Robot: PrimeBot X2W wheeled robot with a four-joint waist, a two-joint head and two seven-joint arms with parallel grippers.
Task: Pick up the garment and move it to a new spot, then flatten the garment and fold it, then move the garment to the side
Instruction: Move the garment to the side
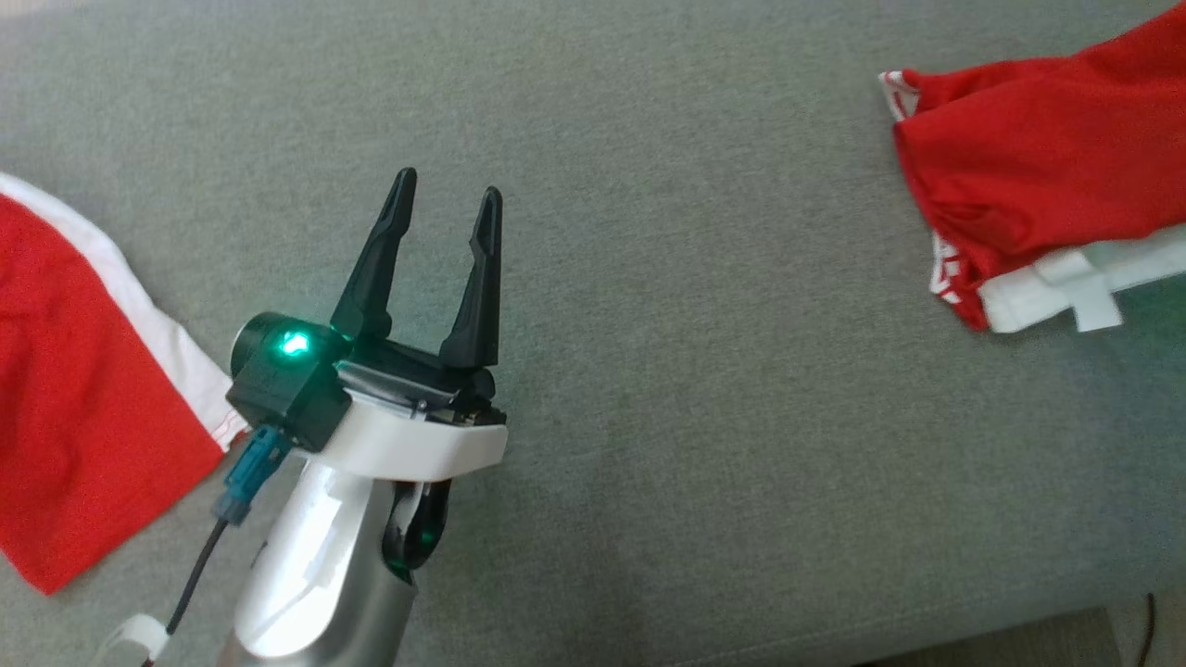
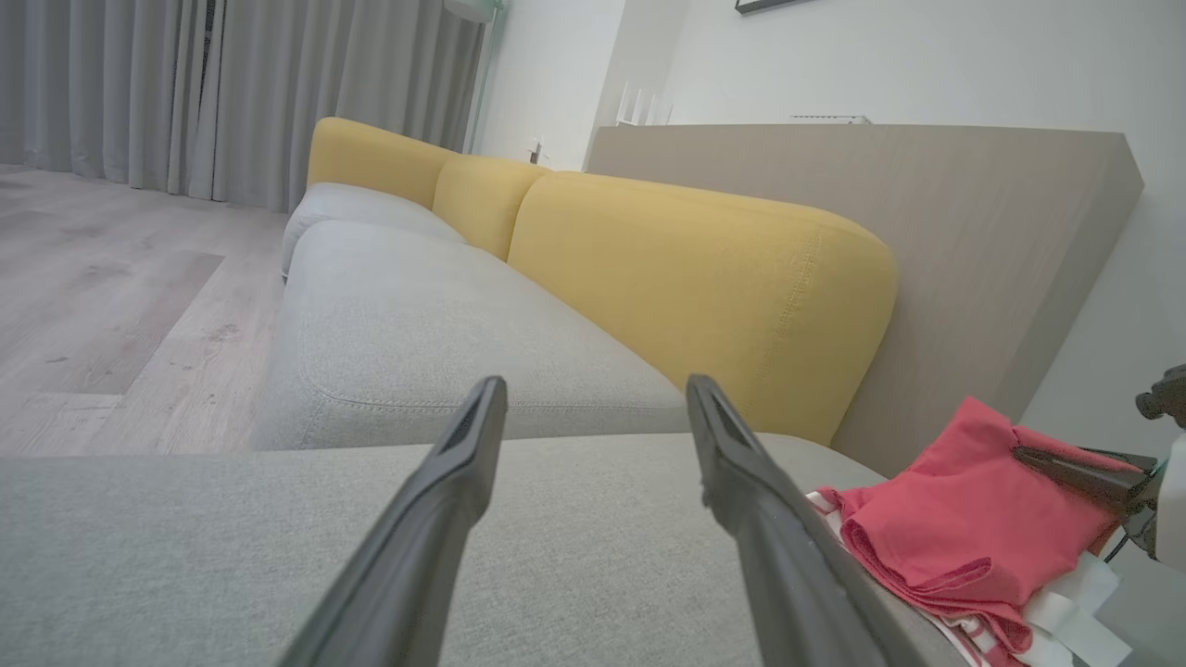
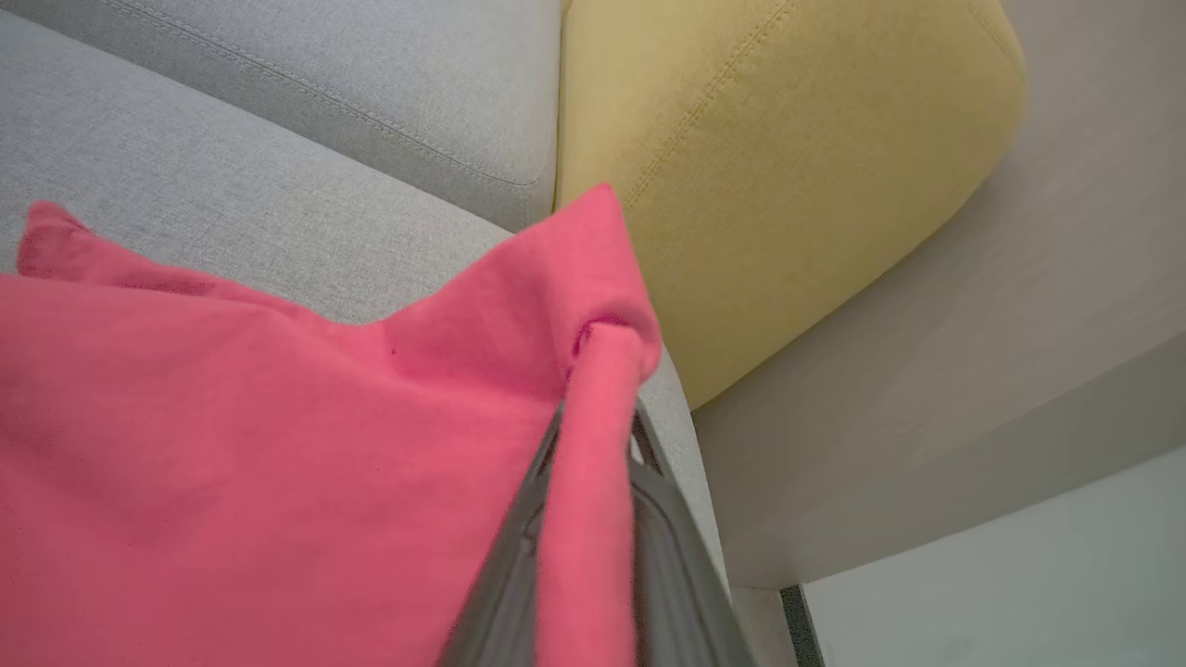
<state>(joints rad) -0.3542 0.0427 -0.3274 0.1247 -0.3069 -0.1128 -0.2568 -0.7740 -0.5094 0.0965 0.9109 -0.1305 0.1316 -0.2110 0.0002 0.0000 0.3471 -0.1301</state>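
Note:
The red garment lies bunched at the far right of the grey sofa seat, with white patterned trim and a white layer under it. In the right wrist view a fold of this garment runs between the fingers of my right gripper, which is shut on it. The left wrist view shows the same garment with the right gripper at its top edge. My left gripper hovers open over bare seat, well left of the garment, nothing between its fingers.
A second red cloth with a white band lies at the seat's left edge, beside my left forearm. Yellow back cushions and a wooden panel stand behind the seat. The seat's front edge runs along the lower right.

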